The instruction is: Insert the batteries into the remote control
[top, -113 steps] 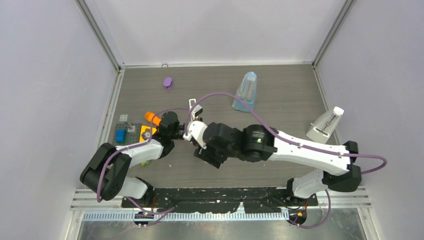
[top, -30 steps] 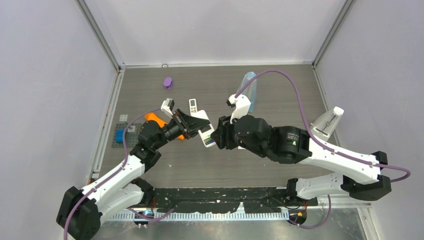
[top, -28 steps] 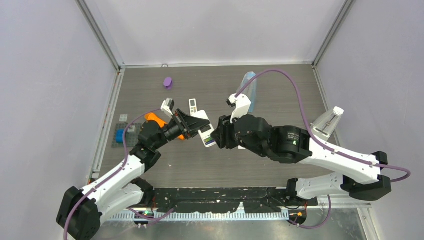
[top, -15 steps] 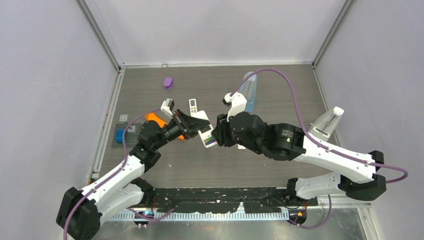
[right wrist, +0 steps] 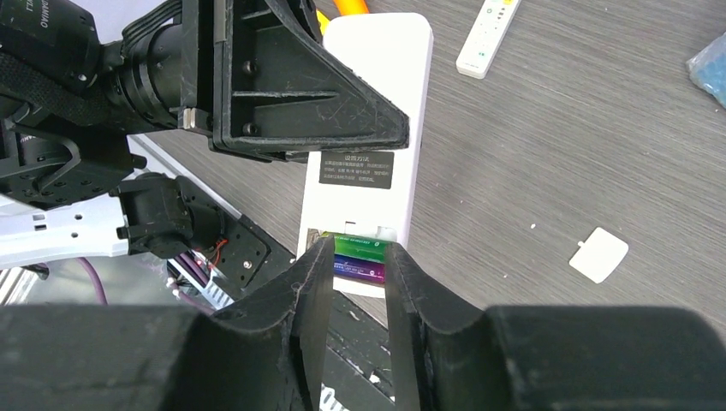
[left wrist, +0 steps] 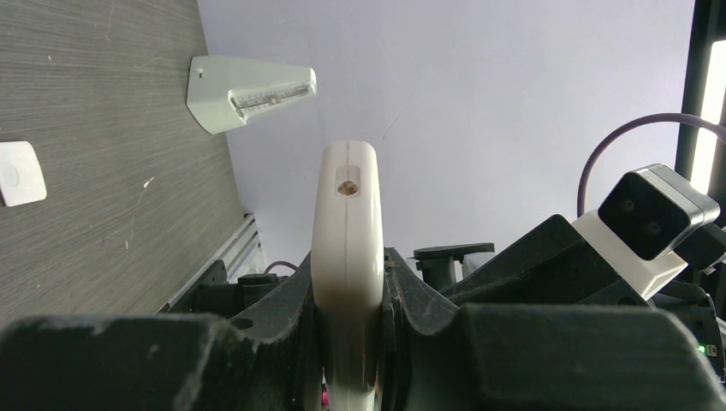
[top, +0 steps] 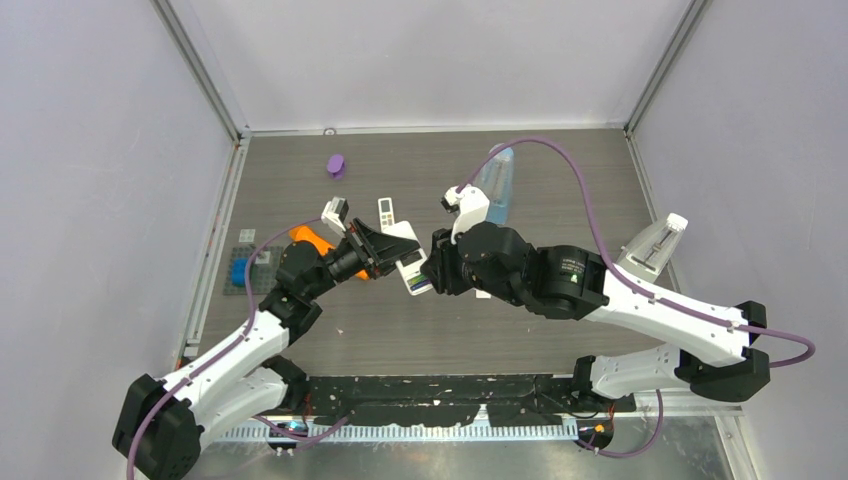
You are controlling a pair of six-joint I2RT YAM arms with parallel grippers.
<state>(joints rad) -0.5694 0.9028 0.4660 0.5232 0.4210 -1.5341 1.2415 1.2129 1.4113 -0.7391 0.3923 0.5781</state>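
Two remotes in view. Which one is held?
The larger white remote, clamped in the left claw, back showing, with green and purple batteries in its open bay. The small slim remote lies loose on the table, buttons up.

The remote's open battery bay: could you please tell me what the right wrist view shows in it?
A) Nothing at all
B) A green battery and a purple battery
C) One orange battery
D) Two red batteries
B: in the right wrist view, the open bay at the end of the remote shows a green battery with a purple battery right beside it.
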